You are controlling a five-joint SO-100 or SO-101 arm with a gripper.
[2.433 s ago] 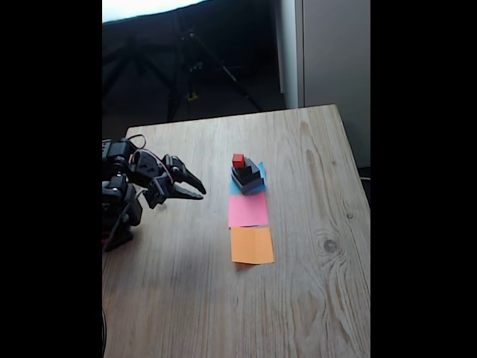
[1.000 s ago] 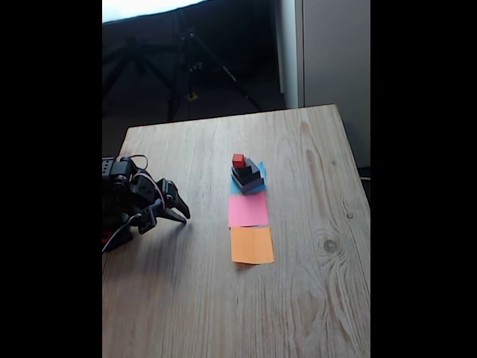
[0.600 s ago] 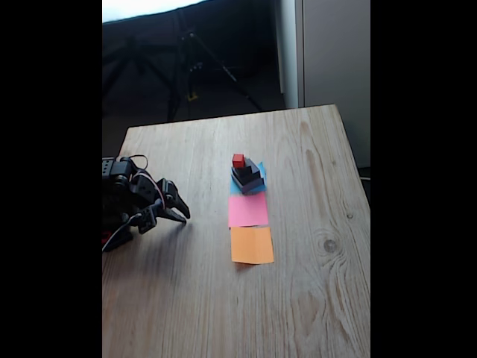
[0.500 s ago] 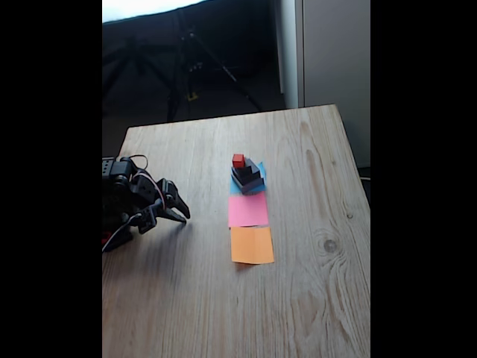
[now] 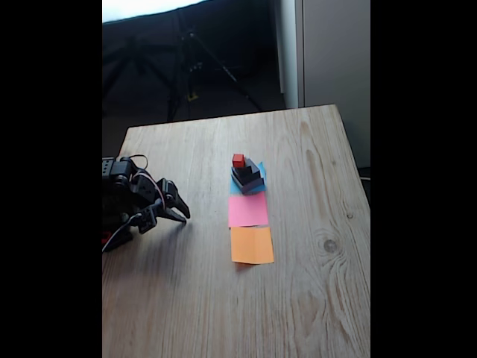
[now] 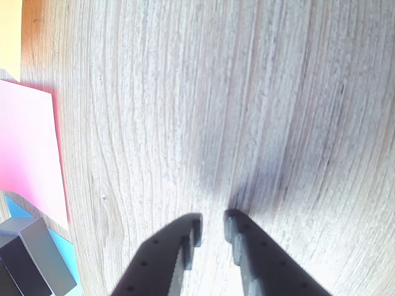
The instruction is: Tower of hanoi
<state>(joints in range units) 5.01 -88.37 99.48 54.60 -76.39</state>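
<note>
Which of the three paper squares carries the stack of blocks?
The blue paper square, farthest from the camera; the pink paper square and orange paper square lie bare.

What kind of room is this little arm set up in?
Probably a home or hobby workspace, not a factory: a plain wooden table, a tripod standing on the floor behind it, and a small stack of blocks on coloured paper squares.

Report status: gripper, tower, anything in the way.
Gripper empty, jaws slightly apart, low over bare table. Block tower stacked on blue paper, red cube on top. Path clear.
</note>
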